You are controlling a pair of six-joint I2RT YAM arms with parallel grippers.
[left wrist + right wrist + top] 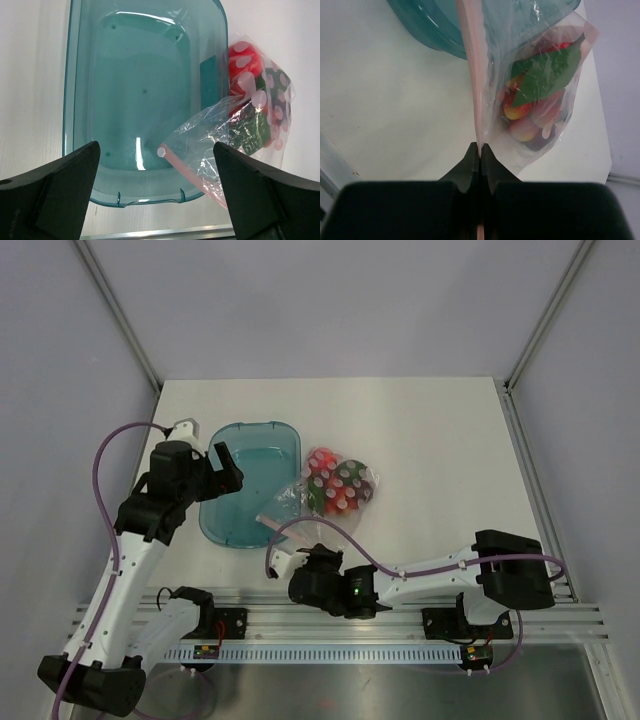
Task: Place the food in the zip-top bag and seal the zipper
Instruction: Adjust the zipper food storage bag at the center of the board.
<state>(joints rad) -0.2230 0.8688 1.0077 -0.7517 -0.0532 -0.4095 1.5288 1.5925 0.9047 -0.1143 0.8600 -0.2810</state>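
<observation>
Plastic as thin and crinkly as that zip-top bag (335, 490) looks limp and slippery, so the firmer pinkish zipper (471, 75) seems the place to take hold, and the right gripper (480, 150) is clamped on one end of that strip. The bag lies on the table (430, 430), its mouth end over the teal tray's (75, 100) edge, with the light toy food (520, 110) bunched inside and likely to roll. The left gripper (155, 150) hangs spread wide above the tray, holding nothing.
</observation>
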